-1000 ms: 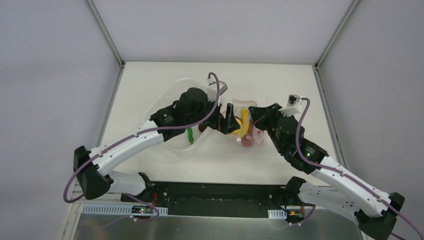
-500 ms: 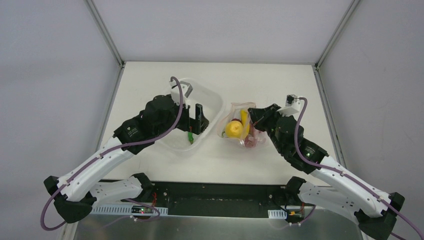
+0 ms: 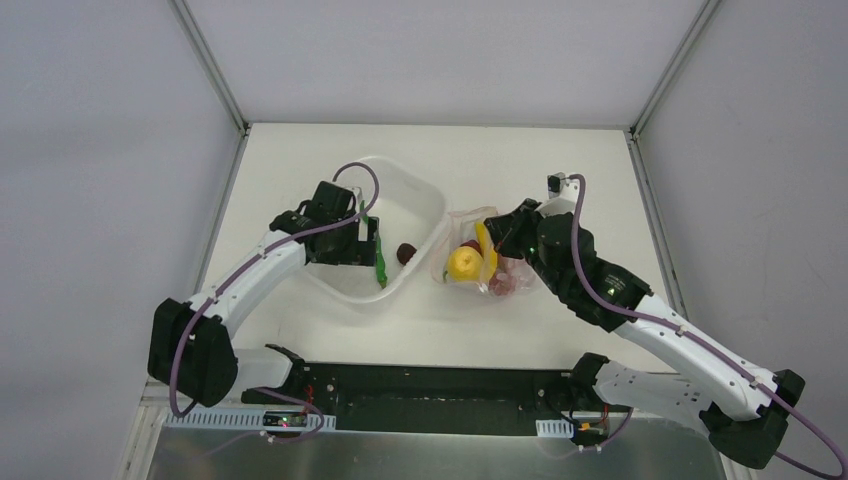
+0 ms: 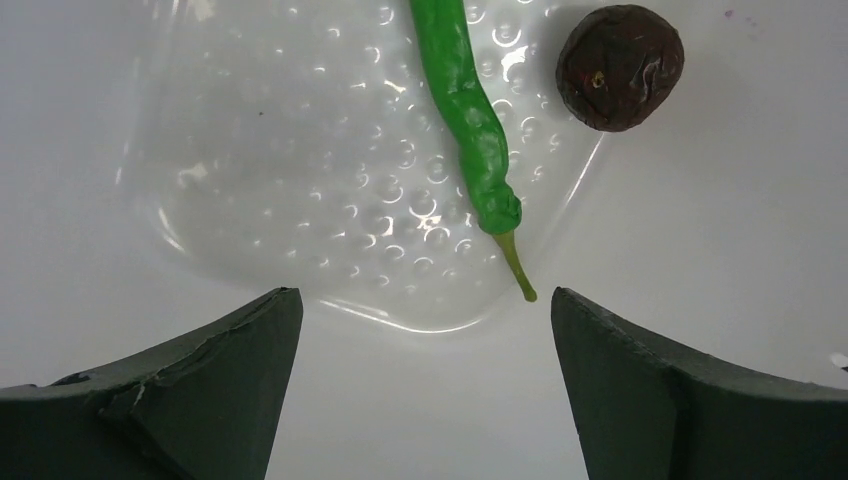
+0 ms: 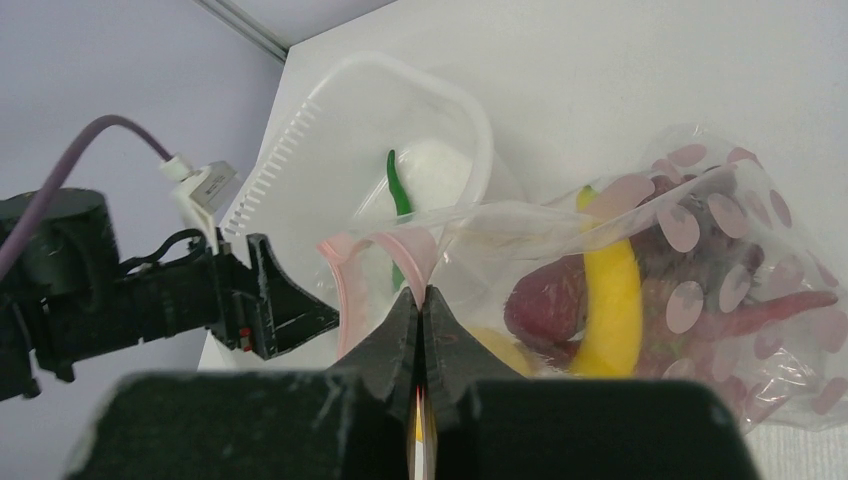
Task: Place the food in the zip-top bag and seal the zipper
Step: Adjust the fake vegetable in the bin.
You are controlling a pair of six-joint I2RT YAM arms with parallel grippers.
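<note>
left end effector (image 4: 422, 310) gaped wide, empty, above white tub (image 3: 405, 200) | green chili (image 4: 468, 130) and dark round fruit (image 4: 620, 67) lay on tub floor, apart | right end effector (image 5: 422, 300) pinched shut on zipper (image 5: 345, 270) of zip-top bag (image 5: 700, 250) | bag sat on tabletop (image 3: 330, 150) beside tub, holding banana (image 5: 615, 300) and round yellow fruit (image 3: 463, 263)
</note>
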